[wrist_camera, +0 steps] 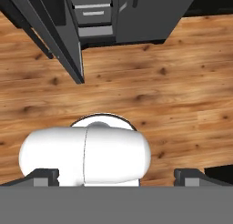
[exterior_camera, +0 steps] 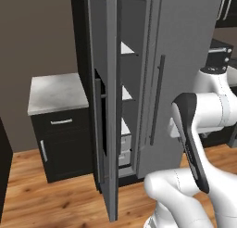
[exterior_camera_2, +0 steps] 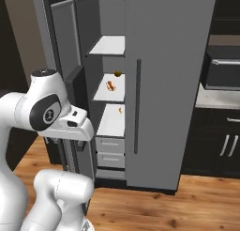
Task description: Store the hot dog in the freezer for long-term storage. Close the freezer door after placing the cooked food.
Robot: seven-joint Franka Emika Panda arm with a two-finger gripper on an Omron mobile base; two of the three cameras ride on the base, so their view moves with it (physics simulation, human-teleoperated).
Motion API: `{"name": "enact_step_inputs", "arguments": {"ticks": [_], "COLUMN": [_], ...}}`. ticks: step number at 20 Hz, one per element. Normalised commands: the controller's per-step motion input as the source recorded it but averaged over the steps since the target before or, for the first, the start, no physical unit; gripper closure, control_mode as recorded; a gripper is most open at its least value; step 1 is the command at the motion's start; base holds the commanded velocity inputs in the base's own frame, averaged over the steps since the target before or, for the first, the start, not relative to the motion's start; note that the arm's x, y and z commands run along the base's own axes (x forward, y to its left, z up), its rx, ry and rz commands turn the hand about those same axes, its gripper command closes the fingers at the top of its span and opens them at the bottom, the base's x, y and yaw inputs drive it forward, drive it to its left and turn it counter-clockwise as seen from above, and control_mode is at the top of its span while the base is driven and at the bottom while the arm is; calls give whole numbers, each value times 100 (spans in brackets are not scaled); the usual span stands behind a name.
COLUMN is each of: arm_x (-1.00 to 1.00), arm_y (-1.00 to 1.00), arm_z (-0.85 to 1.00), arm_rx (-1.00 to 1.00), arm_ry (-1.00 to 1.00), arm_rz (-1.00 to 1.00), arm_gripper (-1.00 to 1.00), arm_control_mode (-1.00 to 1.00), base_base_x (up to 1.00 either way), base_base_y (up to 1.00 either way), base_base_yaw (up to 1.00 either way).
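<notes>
The hot dog (exterior_camera_2: 111,86) lies on the middle white shelf (exterior_camera_2: 108,91) of the freezer (exterior_camera_2: 110,103), a little in front of a small dark round item (exterior_camera_2: 117,73) that sits further back on the same shelf. So I judge that the placing step is finished and the step in hand is the closing of the freezer door (exterior_camera: 104,111). This door stands wide open, swung out toward the robot, with its edge facing the left base camera and the two pale drawers (exterior_camera_2: 110,151) visible below the shelves. The plain grey door (exterior_camera_2: 168,89) beside it is shut. The arm is folded back near the base, well apart from the shelves. In the hand view the tool (wrist_camera: 116,177) looks down at the wooden floor (wrist_camera: 173,91), and its two dark tips stand far from each other at the bottom of that view, so it seems wide open, with nothing between the tips. The next move calls for bringing the tool to the outer face or the free edge of the open door and pushing it around its hinge until it meets the fridge body. The arm must reach around the door without striking its edge, and the push should follow the arc. A small worktop (exterior_camera: 56,91) on a dark cabinet stands near, on the hinge side, and should not hinder this.
</notes>
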Motion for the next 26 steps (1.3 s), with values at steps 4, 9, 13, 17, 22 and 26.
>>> {"name": "enact_step_inputs", "arguments": {"ticks": [4,9,13,17,22,26], "arm_x": [0,0,0,9,49,75], "arm_y": [0,0,3,17,66,99], "arm_z": [0,0,0,0,0,0], "arm_rx": [0,0,0,-1,-10,-24], "arm_ry": [0,0,-3,-8,-15,-26], "arm_rz": [0,0,0,-4,-19,-31], "arm_gripper": [-100,-100,-100,-100,-100,-100], "arm_control_mode": [100,100,-100,-100,-100,-100], "base_base_x": [0,0,0,0,0,0], "base_base_y": [0,0,0,0,0,0], "base_base_yaw": [0,0,0,0,0,0]}}
